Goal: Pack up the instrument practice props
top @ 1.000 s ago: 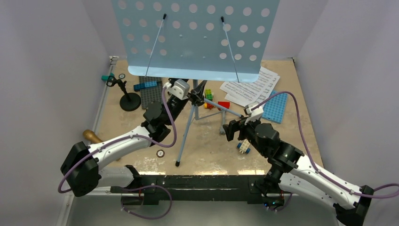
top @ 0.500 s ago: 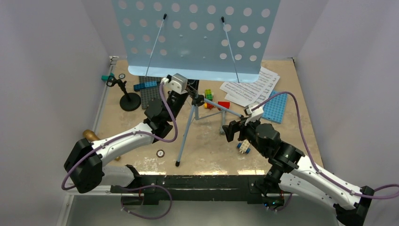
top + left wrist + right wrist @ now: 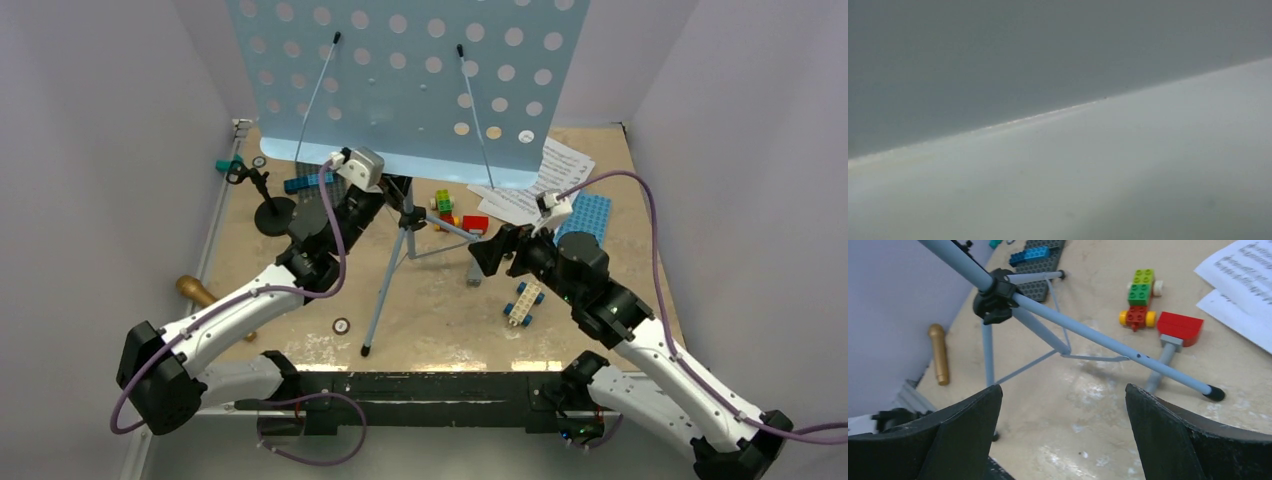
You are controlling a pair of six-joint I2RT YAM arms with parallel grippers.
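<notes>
**Right claw spread wide at the tripod, left claw tucked under the desk**

My right claw [image 3: 1063, 397] hangs spread as wide as it goes. Both black fingers [image 3: 963, 435] frame bare bench [image 3: 440, 320], and nothing is held. Just past the fingertips runs one leg of the light-blue music stand [image 3: 410, 80], slanting from the black hub down to its rubber foot on the bench.

The stand is on its tripod mid-bench. Its perforated desk looms over the far side, with two thin wire arms lying across it.

My left claw [image 3: 388, 188] is up at the stand's pole, right beneath the desk's lower edge. From above, the desk hides the fingertips. My left wrist camera gives only a blurred grey-blue surface with a slanted edge. I cannot tell how far this claw is open, or whether it has the pole.

The sheet-music pages [image 3: 560, 165] lie flat at the far right, partly under the desk's corner and beside the blue baseplate [image 3: 590, 215]. The toy microphone [image 3: 195, 290] lies at the bench's left edge, close to my left arm. The black mic stand [image 3: 272, 212] is upright at the far left, just beside the grey baseplate [image 3: 325, 200].

A red brick [image 3: 1180, 327] sits by the stand's leg, and a green-and-red wheeled brick car [image 3: 1140, 295] sits just beyond it. A white-and-blue brick car [image 3: 522, 303] rests near my right arm.
</notes>
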